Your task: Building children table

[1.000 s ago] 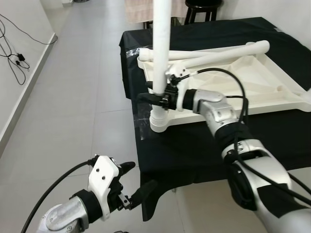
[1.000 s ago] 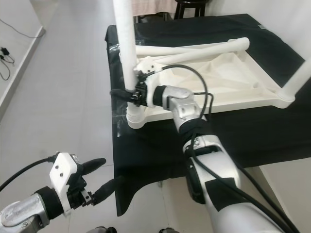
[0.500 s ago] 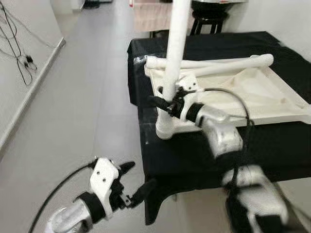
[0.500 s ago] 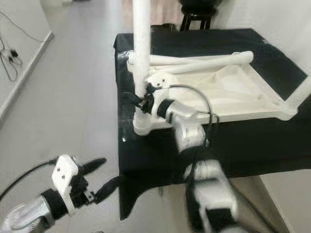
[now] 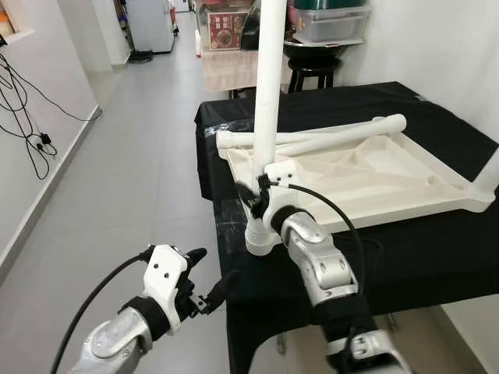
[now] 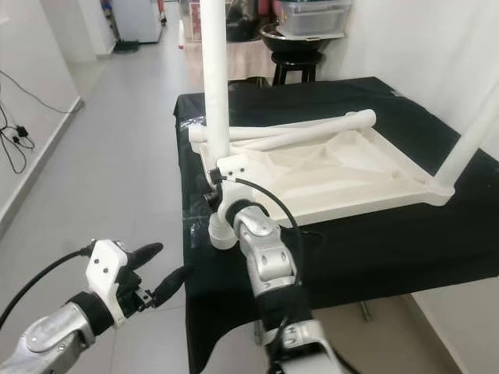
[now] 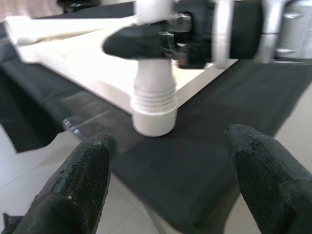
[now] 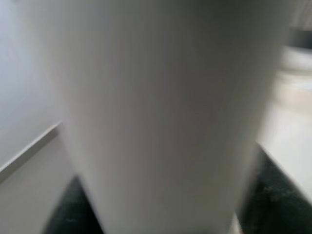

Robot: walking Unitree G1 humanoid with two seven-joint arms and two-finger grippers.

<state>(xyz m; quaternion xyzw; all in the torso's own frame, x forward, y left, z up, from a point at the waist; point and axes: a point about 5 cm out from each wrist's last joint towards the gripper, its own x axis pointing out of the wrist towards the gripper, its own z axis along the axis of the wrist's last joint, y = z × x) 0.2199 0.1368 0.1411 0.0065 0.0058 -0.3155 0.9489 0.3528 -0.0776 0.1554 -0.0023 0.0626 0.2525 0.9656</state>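
Note:
A white table top (image 5: 366,175) lies upside down on a table under a black cloth (image 5: 405,249). One white leg (image 5: 267,93) stands upright in the near left corner socket (image 5: 260,238). My right gripper (image 5: 251,204) is shut on this leg just above the socket; the leg (image 8: 161,112) sits close between its fingers. Two loose legs (image 5: 335,136) lie across the top's far edge. Another upright leg (image 6: 468,136) rises at the right corner. My left gripper (image 5: 212,266) hangs low over the floor, left of the table, open, its fingers (image 7: 83,180) spread with nothing between them.
Grey tiled floor (image 5: 132,179) stretches along the table's left side. Cables (image 5: 31,101) hang on the left wall. A black stool (image 5: 312,74) and storage boxes stand behind the table. A white wall runs along the right.
The head camera has tilted up and the whole picture has shifted. My right gripper still holds the upright leg at the same spot. The left gripper stays low and open.

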